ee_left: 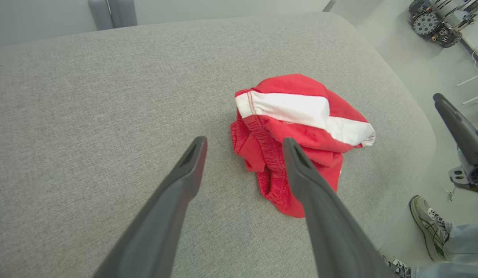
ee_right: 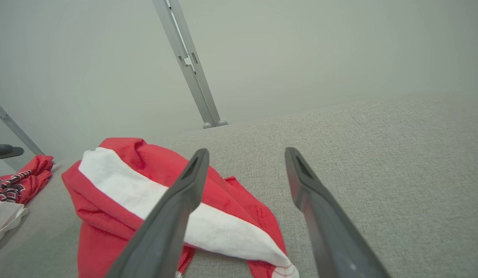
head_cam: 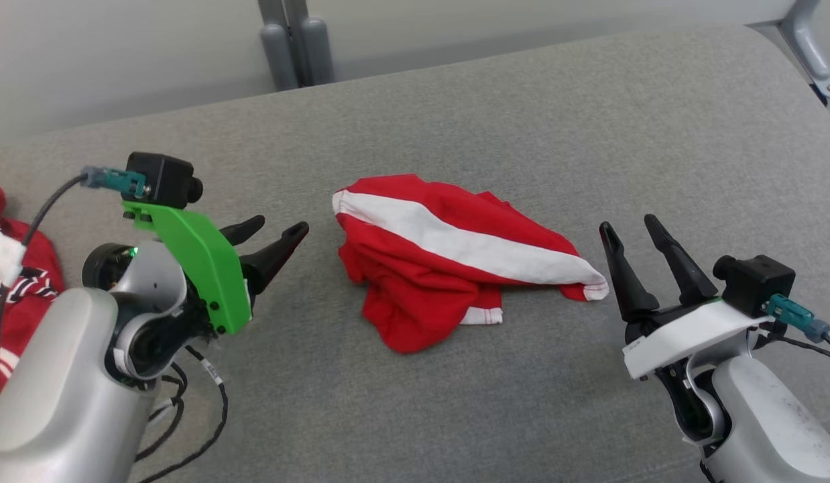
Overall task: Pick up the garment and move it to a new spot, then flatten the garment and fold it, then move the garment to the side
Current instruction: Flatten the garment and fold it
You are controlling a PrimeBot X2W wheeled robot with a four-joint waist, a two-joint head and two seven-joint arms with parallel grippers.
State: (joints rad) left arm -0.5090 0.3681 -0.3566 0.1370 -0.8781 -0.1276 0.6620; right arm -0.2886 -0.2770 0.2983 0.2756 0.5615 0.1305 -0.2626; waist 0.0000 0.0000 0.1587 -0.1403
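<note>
Head view has the left gripper (head_cam: 279, 226) at the lower left, its two dark fingers spread apart and holding nothing, tips aimed toward the garment. The right gripper (head_cam: 627, 224) at the lower right is likewise spread wide and empty. Between them, apart from both, the garment (head_cam: 415, 308), red with a broad white stripe, lies crumpled in a heap near the middle of the grey fabric worktop (head_cam: 522, 121). At the worktop's left edge lies a second red cloth (head_cam: 36, 258) with a dark-and-white pattern. Beyond the right edge, left wrist view catches a person's shoe (ee_left: 426, 224) on the floor.
</note>
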